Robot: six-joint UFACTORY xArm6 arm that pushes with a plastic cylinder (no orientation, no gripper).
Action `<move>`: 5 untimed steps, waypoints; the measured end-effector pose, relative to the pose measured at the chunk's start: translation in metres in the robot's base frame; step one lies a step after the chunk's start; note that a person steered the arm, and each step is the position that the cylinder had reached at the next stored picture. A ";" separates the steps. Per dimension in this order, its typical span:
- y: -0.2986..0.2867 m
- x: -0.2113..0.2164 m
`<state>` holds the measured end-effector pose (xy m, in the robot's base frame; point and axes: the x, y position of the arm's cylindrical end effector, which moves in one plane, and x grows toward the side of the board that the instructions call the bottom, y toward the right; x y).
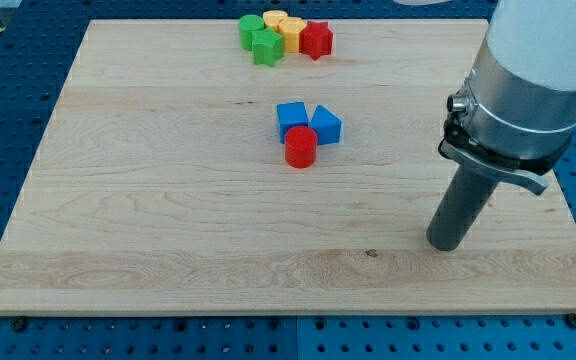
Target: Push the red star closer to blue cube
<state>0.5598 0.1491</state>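
Note:
The red star [316,40] lies near the view's top, at the right end of a tight cluster. The blue cube [291,119] lies near the board's middle, touching a second blue block [326,125] on its right and a red cylinder [301,147] just below. My tip [446,243] rests on the board at the view's lower right, far from the red star and well to the right of the blue cube. It touches no block.
Next to the red star are two yellow blocks [275,20] [293,34] and two green blocks [252,29] [266,47]. The wooden board [168,200] sits on a blue perforated table. The arm's large grey body [528,80] fills the upper right.

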 end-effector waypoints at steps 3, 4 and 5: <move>-0.063 0.001; -0.096 -0.001; -0.113 -0.003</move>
<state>0.5564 0.0365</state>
